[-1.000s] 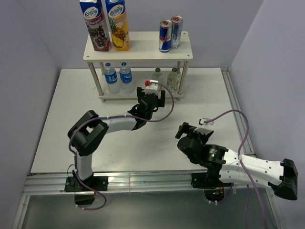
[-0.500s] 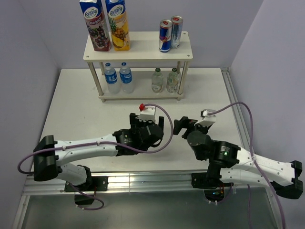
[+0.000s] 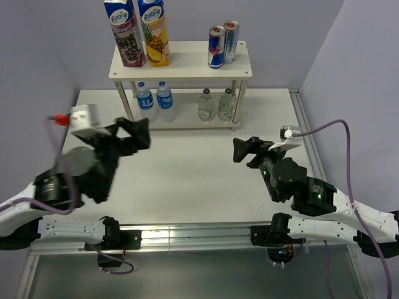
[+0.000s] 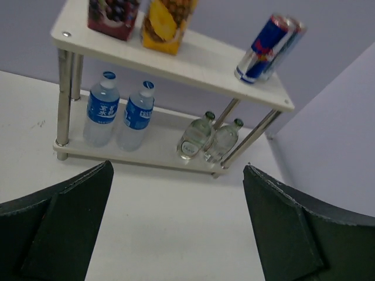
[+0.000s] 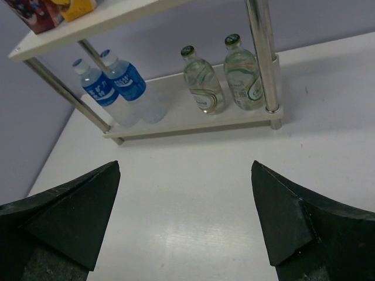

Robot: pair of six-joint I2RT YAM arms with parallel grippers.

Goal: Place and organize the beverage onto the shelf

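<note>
Along the far edge of the tabletop (image 3: 187,180) stood the shelf (image 3: 187,62), its long axis running left to right and its open front facing the arm bases. Change noted over the last second: the left gripper (image 3: 138,134), which had been low at the front of the lower tier close to the glass bottles (image 3: 206,104), was now pulled back and raised over the left near part of the tabletop. The right gripper (image 3: 242,151) had risen and was likewise well apart from the rack. Both wrist views showed the jaws spread wide with nothing between them, so both were released and empty. Top tier carried two juice cartons (image 3: 154,31) at the left and two cans (image 3: 216,47) at the right. Lower tier carried two water bottles (image 3: 144,101) at the left and the two glass bottles at the right. All eight stood upright, long axes vertical, caps and tops up, each pair side by side, with the carton fronts turned toward the arms. No drink lay loose on the tabletop. Judgement: placing and sorting looked finished, and the retreat of both arms read as a return toward rest.
</note>
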